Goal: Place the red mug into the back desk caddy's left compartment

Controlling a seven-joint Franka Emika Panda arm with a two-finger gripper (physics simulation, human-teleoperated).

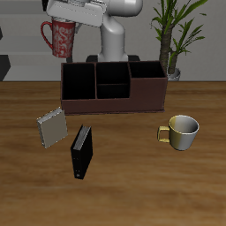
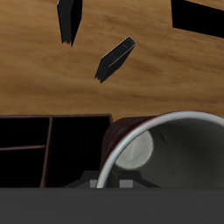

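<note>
My gripper (image 1: 71, 24) is shut on the red mug (image 1: 60, 38) and holds it in the air, above and slightly behind the end of the back desk caddy (image 1: 113, 104). The mug has a pale speckled pattern and a red loop handle. The caddy is a long dark brown box with black-lined sections. Its left compartment (image 1: 79, 81) lies open below the mug. In the wrist view the mug's grey interior (image 2: 166, 162) fills much of the frame, with the left compartment (image 2: 77, 149) right beside it. The gripper's fingers show at the bottom edge there.
A plain yellowish mug (image 1: 183, 131) stands toward the table's front. A grey book (image 1: 51, 127) and a black book (image 1: 81, 151) stand in front of the caddy. A potted plant (image 1: 172, 35) is behind the caddy. Another black-lined box edge (image 2: 197, 13) shows in the wrist view.
</note>
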